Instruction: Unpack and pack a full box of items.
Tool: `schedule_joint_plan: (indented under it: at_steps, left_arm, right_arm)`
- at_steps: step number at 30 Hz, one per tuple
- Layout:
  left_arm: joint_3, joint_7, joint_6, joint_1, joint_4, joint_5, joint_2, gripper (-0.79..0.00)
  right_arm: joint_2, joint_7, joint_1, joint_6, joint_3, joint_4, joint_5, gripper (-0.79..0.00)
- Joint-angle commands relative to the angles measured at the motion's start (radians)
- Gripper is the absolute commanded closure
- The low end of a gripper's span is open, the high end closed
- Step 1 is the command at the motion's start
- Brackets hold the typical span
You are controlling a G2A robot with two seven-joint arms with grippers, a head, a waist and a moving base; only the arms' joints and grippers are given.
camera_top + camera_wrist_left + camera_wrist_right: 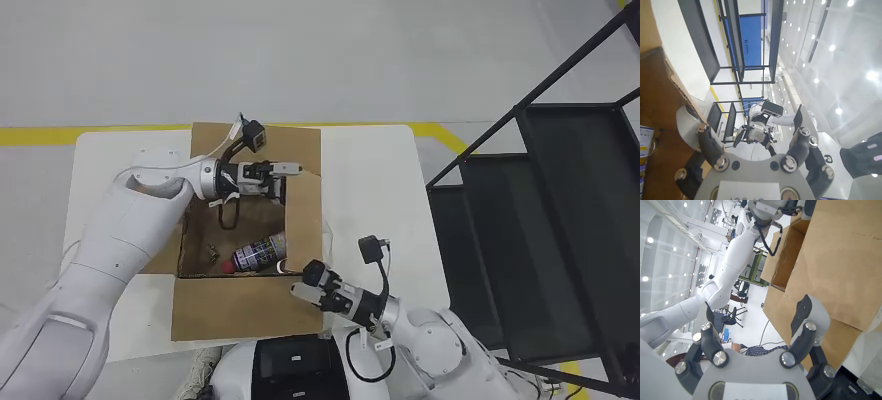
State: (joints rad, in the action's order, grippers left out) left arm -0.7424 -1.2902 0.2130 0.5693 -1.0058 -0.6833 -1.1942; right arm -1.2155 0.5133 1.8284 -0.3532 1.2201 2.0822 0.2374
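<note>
Hovering at the near right corner of the cardboard box (230,305), the right gripper (300,290) has its jaws spread wide, nothing between them. In its own wrist view the gripper (755,313) sits just beside the outer face of a brown flap; one ribbed pad (802,311) is close to the cardboard, contact cannot be told.

Box stands open on the white table (370,190), flaps folded outward on the near, left and far sides. Right flap leans inward over the box.

Inside, on the floor of the box: a can (258,252) lying on its side, pink-purple cap end toward the left, near the near wall. A small dark item (212,250) lies just left of it, apart from it; too small to identify.

Farther in, the left gripper (288,170) is at the free edge of the box's right flap. Jaws released and wide apart, holding nothing. In the left wrist view the gripper (743,113) has the corrugated edge of the flap crossing in front of one finger (682,117); the other finger is out in open air.

Beyond the table: a yellow floor line (40,135) runs along its far edge. Black metal steps (540,230) stand off to the right.
</note>
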Motion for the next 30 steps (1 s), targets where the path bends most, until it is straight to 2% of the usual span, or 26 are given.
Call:
schedule_joint_plan:
  at_steps: [1,4,9,12,19,23,27,30]
  left_arm:
    - [0.005,-0.002,-0.008,0.002,-0.011,-0.001,-0.005,-0.785]
    - [0.016,-0.013,-0.025,0.002,-0.017,-0.003,-0.014,-0.785]
    - [0.036,-0.044,-0.049,0.001,-0.013,-0.043,-0.036,-0.785]
    - [0.041,-0.073,-0.074,0.002,-0.001,-0.100,-0.049,-0.785]
    - [0.038,-0.112,-0.055,-0.024,0.055,-0.135,-0.073,-0.785]
    - [0.030,-0.125,-0.046,-0.030,0.079,-0.135,-0.079,-0.785]
    - [0.001,-0.138,-0.018,-0.034,0.087,-0.121,-0.074,-0.785]
    - [-0.041,-0.151,0.005,-0.032,0.081,-0.101,-0.058,-0.785]
  right_arm:
    - [0.004,0.031,0.007,-0.034,-0.005,0.011,-0.004,-0.785]
    - [0.011,0.080,0.013,-0.077,-0.011,0.022,-0.018,-0.785]
    - [0.017,0.129,-0.005,-0.062,-0.036,0.021,-0.006,-0.785]
    - [0.016,0.147,-0.034,-0.087,-0.063,-0.006,-0.070,-0.785]
    - [0.018,0.081,-0.081,-0.057,-0.036,-0.077,-0.119,-0.785]
    - [0.018,-0.022,-0.073,-0.018,0.000,-0.102,-0.110,-0.785]
    - [0.022,-0.085,-0.039,-0.018,0.032,-0.095,-0.104,-0.785]
    - [0.026,-0.136,0.004,-0.017,0.065,-0.080,-0.092,-0.785]
